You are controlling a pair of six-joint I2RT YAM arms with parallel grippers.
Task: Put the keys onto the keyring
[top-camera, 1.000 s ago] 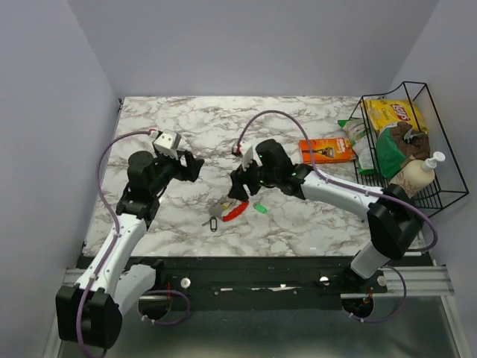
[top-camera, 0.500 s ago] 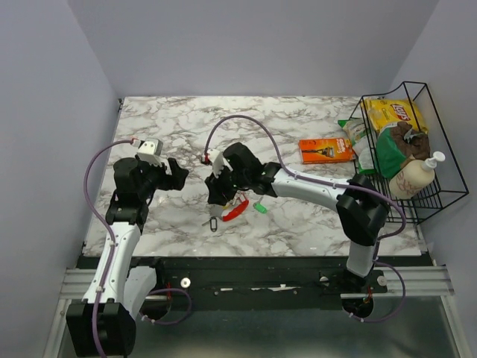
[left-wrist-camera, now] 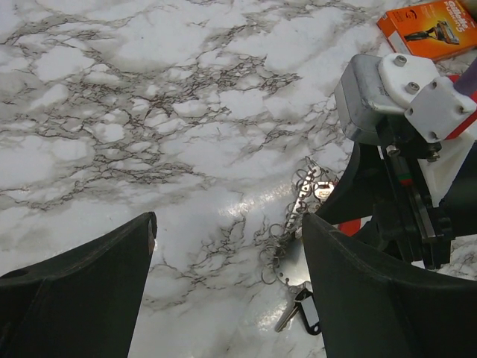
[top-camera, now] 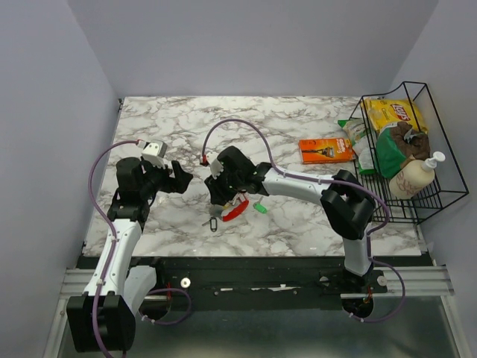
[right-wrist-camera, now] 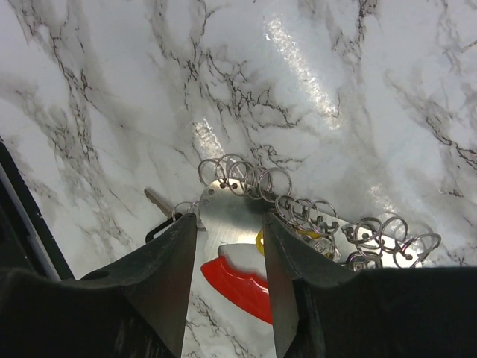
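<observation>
I'm hovering my right gripper (right-wrist-camera: 229, 224) low over the keys (top-camera: 232, 212) near the middle of the marble table (top-camera: 298, 119), jaws standing part open, nothing clamped. The red handle of the metal key (right-wrist-camera: 232, 282) holder is sitting in the gap between my fingers (right-wrist-camera: 149, 298), close against one and clear of the other; can't tell if it's actually touching. A yellow key (right-wrist-camera: 260, 240) head is peeking out just beyond it, lying on the holder's flat metal plate (right-wrist-camera: 223, 209), with a chain of small wire rings (right-wrist-camera: 253, 179) curling along the plate's far edge. A key with a black tag is lying on the table at the near-left end of the cluster. The green key (top-camera: 259, 208) is lying apart, just right of the red handle. My left gripper (top-camera: 181, 179) is hanging left of the cluster, jaws wide open and empty, pointing at it. The orange packet (top-camera: 326, 149) is sitting well off to the right, near the wire basket (top-camera: 448, 136).
</observation>
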